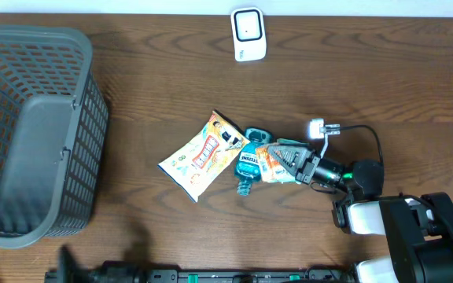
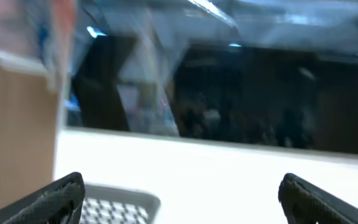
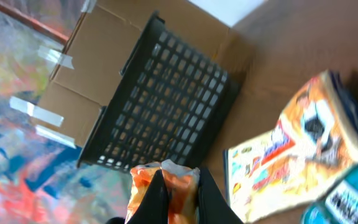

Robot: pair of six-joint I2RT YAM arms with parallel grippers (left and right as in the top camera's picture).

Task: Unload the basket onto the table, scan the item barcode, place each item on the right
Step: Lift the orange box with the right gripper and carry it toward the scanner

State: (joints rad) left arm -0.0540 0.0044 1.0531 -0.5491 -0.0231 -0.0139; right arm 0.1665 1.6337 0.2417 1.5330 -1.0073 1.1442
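My right gripper [image 1: 288, 163] is shut on a small orange packet [image 1: 274, 163], which lies low over the table's middle. In the right wrist view the packet [image 3: 166, 179] shows crumpled between the two black fingers [image 3: 211, 200]. A white scanner [image 1: 248, 34] stands at the table's far edge, well apart from the packet. Beside the packet lie a blue mouthwash bottle [image 1: 248, 163] and a yellow snack bag [image 1: 201, 155]. My left gripper [image 2: 182, 190] stands wide open with nothing between its fingers; it shows at the bottom left of the overhead view.
A dark grey mesh basket [image 1: 34, 130] fills the table's left side and also shows in the right wrist view [image 3: 160, 106]. A cardboard box [image 3: 86, 68] stands behind it. The right arm's body [image 1: 399, 224] sits at the front right.
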